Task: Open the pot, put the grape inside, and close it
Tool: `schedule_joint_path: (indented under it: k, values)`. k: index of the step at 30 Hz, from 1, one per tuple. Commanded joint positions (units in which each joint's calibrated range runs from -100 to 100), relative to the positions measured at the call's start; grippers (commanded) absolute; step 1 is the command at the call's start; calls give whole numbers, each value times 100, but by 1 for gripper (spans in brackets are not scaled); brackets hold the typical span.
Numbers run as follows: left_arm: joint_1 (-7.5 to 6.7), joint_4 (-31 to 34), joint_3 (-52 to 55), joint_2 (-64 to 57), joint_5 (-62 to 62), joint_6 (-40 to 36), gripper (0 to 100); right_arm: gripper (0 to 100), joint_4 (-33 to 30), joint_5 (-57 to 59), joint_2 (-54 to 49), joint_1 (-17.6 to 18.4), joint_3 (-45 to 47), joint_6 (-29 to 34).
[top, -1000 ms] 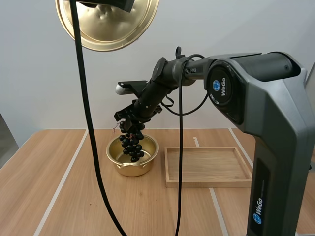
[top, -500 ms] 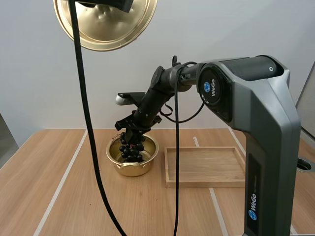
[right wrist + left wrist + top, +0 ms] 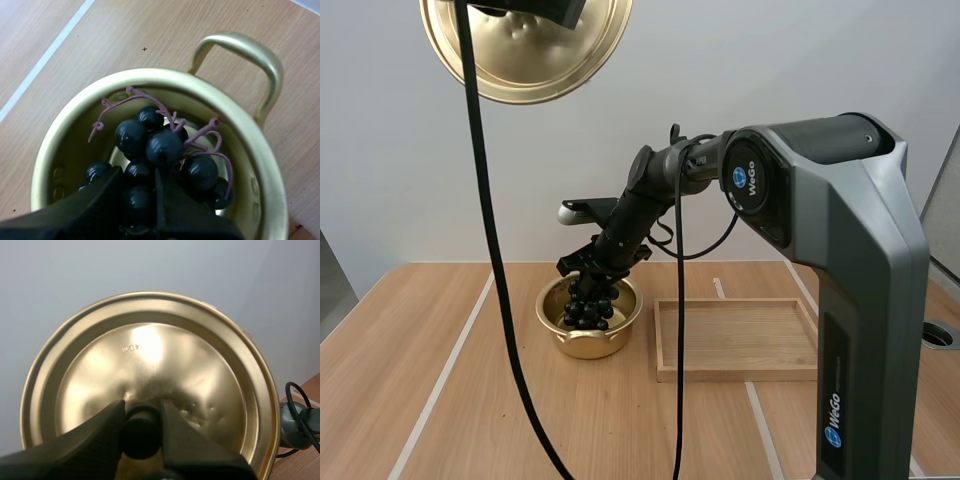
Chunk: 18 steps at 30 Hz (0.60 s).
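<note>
High over the table's left side hangs the gold lid (image 3: 525, 50), tilted on edge. In the left wrist view my left gripper (image 3: 141, 416) is shut on the lid's black knob (image 3: 141, 435), the lid (image 3: 150, 360) just behind it. My right gripper (image 3: 594, 264) reaches down over the open gold pot (image 3: 560, 322). It is shut on the bunch of dark grapes (image 3: 588, 306), which hangs inside the pot. From the right wrist, the grapes (image 3: 161, 147) with their pink stems sit within the pot's rim (image 3: 245, 145), my right gripper (image 3: 139, 197) pinching the top berries.
A shallow wooden tray (image 3: 740, 340) lies just right of the pot, with nothing in it. My right arm's big grey base (image 3: 860, 300) stands at the right. Bare wooden tabletop (image 3: 430, 370) spreads left and in front of the pot.
My right gripper has come down with the grapes, from hanging above the pot's rim to inside the pot. The lid has drifted slightly left.
</note>
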Motion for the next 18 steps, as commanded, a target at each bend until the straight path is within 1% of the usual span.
schedule_joint_path:
  k: [1, 6, 18]
  values:
    - [-16, 14, -56, -29, -250, -27, 0, 0, -64, -332, -49, 5, 14, -60]
    - [-16, 13, -56, -29, -232, -27, 0, 0, -204, -506, -36, 5, 14, -60]
    - [-16, 13, -56, -29, -195, -27, 0, 0, -109, -880, 541, 5, 14, -60]
